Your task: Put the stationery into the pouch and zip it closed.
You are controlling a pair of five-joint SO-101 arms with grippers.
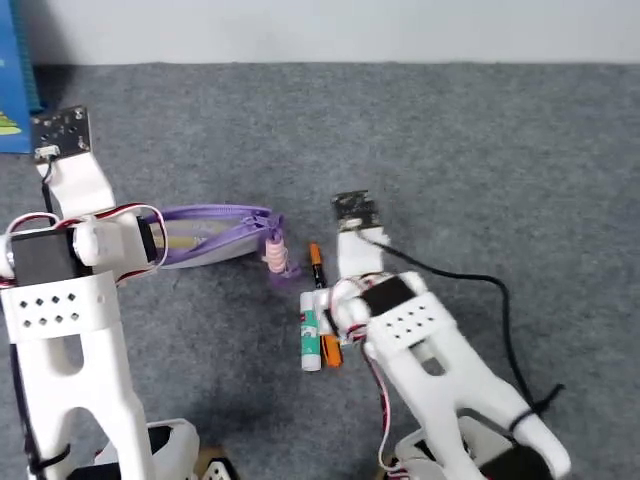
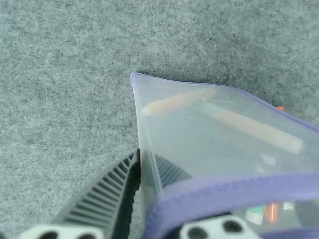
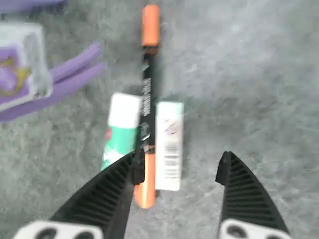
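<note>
Purple cloth edges the see-through pouch [image 2: 214, 134] in the left wrist view. The left claw [image 2: 149, 206] is pinched tight on one end of the pouch wall, just under the zipper edge [image 2: 234, 191]. Two pale sticks [image 2: 249, 127] lie inside. I think this claw should just hold firm and lift the mouth up, so the other arm has a hole to aim at.

In the right wrist view, the right claw [image 3: 177, 184] is spread wide and holds nothing. It sits low over a little pile. A black pen [image 3: 147, 94] with orange ends lies between a green and white glue stick [image 3: 119, 132] and a small white box [image 3: 168, 144], all touching. The best move, I think, is to grab one thing only, maybe the pen, and close on it squarely so the rest do not roll.

In the high view, the pile lies just beside the pouch's mouth, near a pink tag [image 1: 275, 255] on the zipper. The grey carpet [image 1: 500, 150] looks soft and rough, so things may catch on it. A pale wall [image 1: 350, 30] runs along the far side, and a blue board [image 1: 15, 80] stands at the far corner.
</note>
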